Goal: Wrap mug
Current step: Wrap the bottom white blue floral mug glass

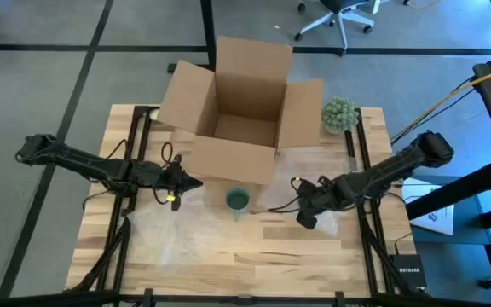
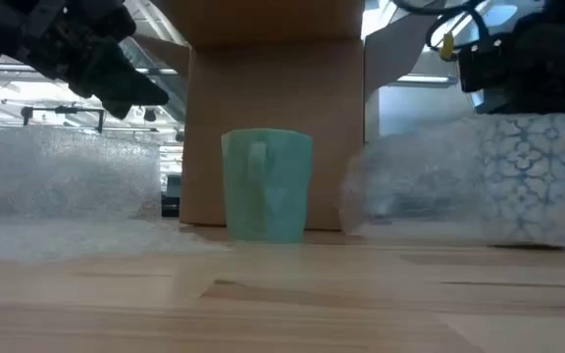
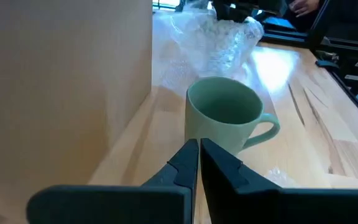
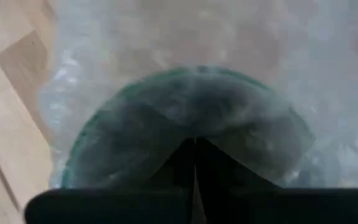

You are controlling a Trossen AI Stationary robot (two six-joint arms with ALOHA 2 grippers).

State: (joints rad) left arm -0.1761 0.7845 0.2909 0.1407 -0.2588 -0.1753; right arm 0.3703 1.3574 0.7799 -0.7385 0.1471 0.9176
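A plain green mug point(image 1: 237, 200) point(image 2: 267, 186) stands upright on the table just in front of the cardboard box point(image 1: 237, 111), its handle point(image 3: 267, 127) toward the near edge. My left gripper point(image 1: 197, 182) point(image 3: 199, 144) hovers shut, left of the mug and above the table, touching nothing. At the right stands a second, patterned mug point(image 2: 528, 172) wrapped in bubble wrap, seen as a teal-rimmed round shape point(image 4: 191, 112) in the right wrist view. My right gripper point(image 1: 307, 213) point(image 4: 194, 142) is shut right above it, pointing down. A loose bubble wrap sheet point(image 1: 164, 226) lies at the near left. My right gripper comes from above, its shut fingertips point(image 4: 185, 155) over the bubble wrap point(image 4: 135, 124) covering the wrapped mug's mouth. Whether they touch or pinch the wrap I cannot tell. The wrapped mug stands upright on the table.
The open box point(image 2: 278, 118) fills the table's far middle, flaps spread. A small green plant ball point(image 1: 339, 113) sits at the far right. More bubble wrap point(image 1: 314, 166) lies right of the box. Bare wood point(image 1: 254, 247) runs along the near edge.
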